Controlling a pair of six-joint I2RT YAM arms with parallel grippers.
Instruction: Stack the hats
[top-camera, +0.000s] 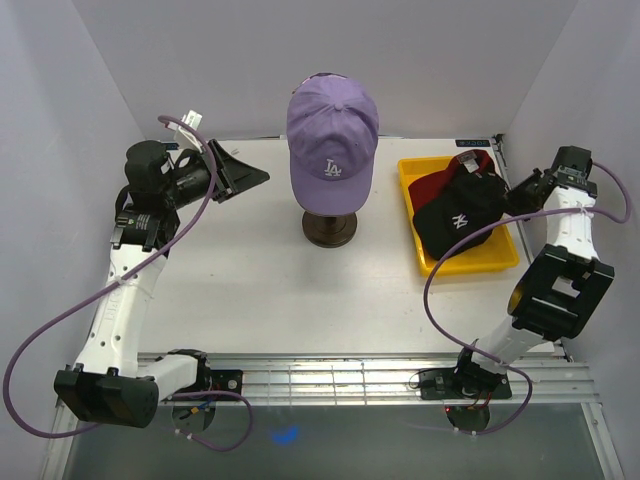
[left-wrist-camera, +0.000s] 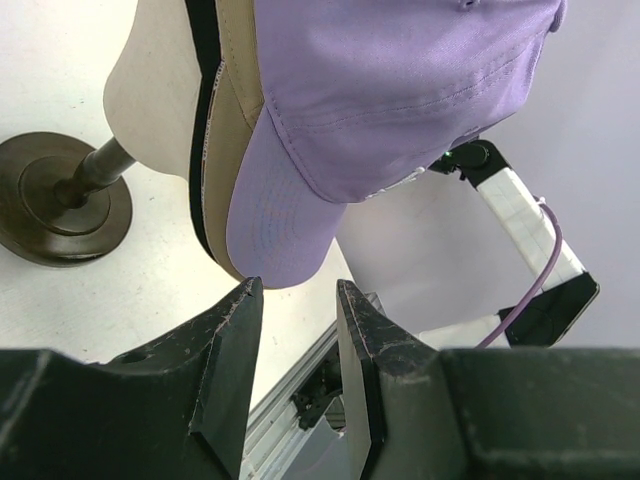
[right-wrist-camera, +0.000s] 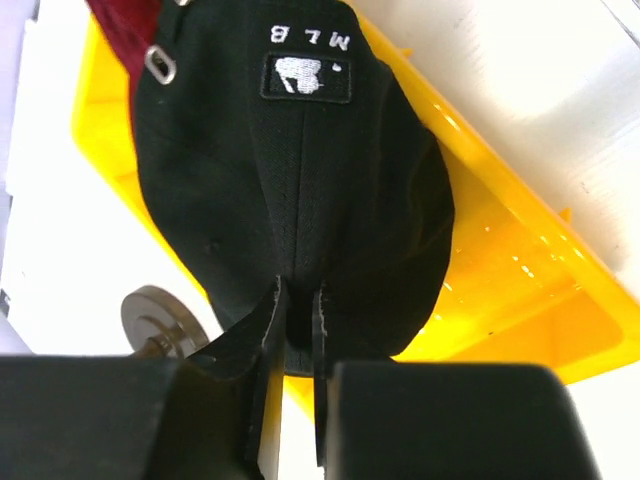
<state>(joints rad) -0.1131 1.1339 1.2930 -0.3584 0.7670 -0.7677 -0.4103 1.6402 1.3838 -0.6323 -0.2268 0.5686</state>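
Note:
A lavender "LA" cap (top-camera: 333, 125) sits on top of the mannequin head. In the left wrist view the lavender cap (left-wrist-camera: 400, 90) covers a tan cap (left-wrist-camera: 236, 90) and a black cap (left-wrist-camera: 204, 120), of which only the edges show. A black "NY" cap (top-camera: 458, 216) lies in the yellow tray (top-camera: 480, 262) over a red cap (top-camera: 440, 183). My right gripper (top-camera: 510, 196) is shut on the crown of the black "NY" cap (right-wrist-camera: 300, 170); the red cap (right-wrist-camera: 112, 28) peeks out behind. My left gripper (top-camera: 243, 174) is open and empty, left of the head, just below the lavender brim (left-wrist-camera: 275, 235).
The beige mannequin head (left-wrist-camera: 148, 90) stands on a dark round base (top-camera: 330, 229) at the table's middle back. The yellow tray (right-wrist-camera: 520, 270) sits at the right by the wall. Walls close in on the left, right and back. A metal rail (top-camera: 360, 378) runs along the near edge.

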